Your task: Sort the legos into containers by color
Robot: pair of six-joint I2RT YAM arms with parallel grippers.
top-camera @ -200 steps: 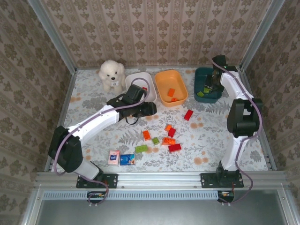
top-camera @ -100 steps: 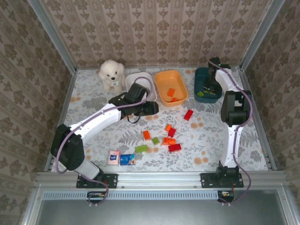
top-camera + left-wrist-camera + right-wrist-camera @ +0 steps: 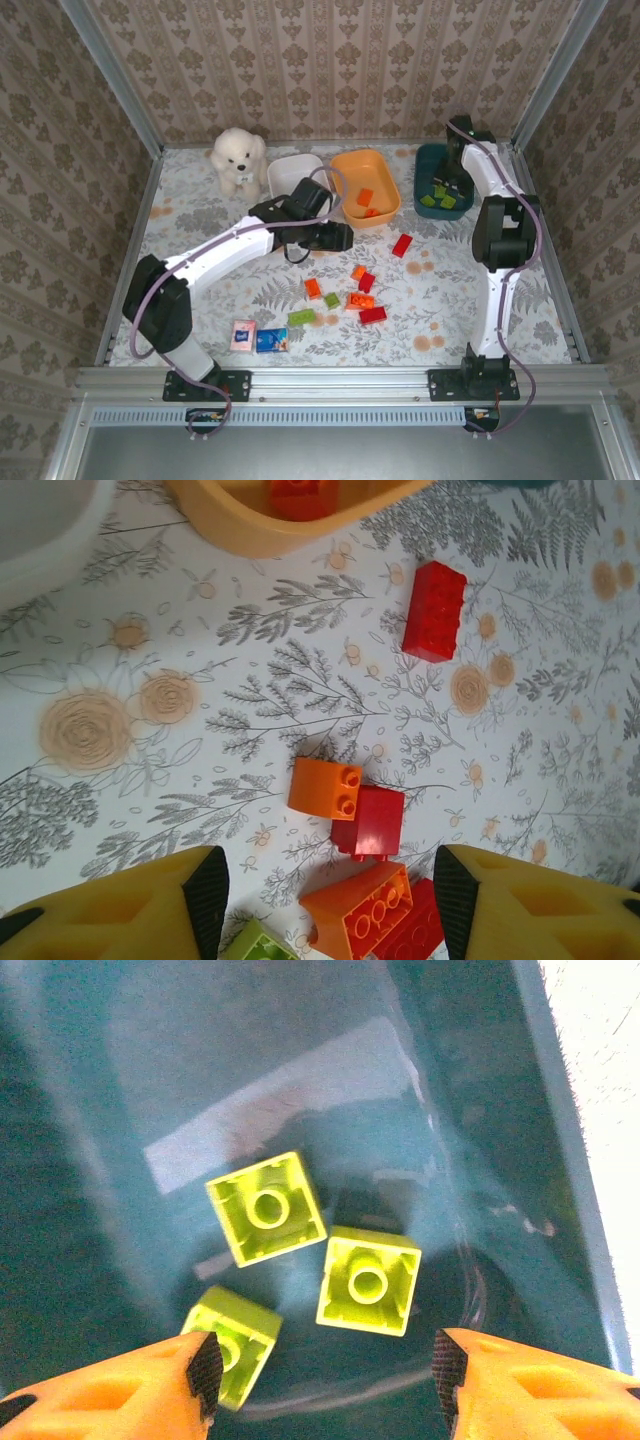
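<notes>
Loose legos lie mid-table: a long red one (image 3: pixel 402 245) (image 3: pixel 434 610), an orange one (image 3: pixel 325 787) touching a red one (image 3: pixel 372 820), an orange one (image 3: pixel 362 905), a lime one (image 3: pixel 300 318). My left gripper (image 3: pixel 338 238) (image 3: pixel 325 895) hovers open above this cluster, nothing between its fingers. At the back stand the white tray (image 3: pixel 295 165), the orange tray (image 3: pixel 345 190) holding orange bricks, and the teal tray (image 3: pixel 428 160) (image 3: pixel 560 1140). My right gripper (image 3: pixel 445 185) (image 3: pixel 320 1370) hangs open over the teal tray, above three lime bricks (image 3: pixel 368 1280).
A white plush dog (image 3: pixel 238 158) sits left of the white tray. A pink packet (image 3: pixel 243 335) and a blue packet (image 3: pixel 271 340) lie near the front left. Metal frame rails and patterned walls bound the table on all sides.
My left gripper has shifted slightly right, still near the white tray. The right gripper stays over the teal tray, its arm shifted slightly.
</notes>
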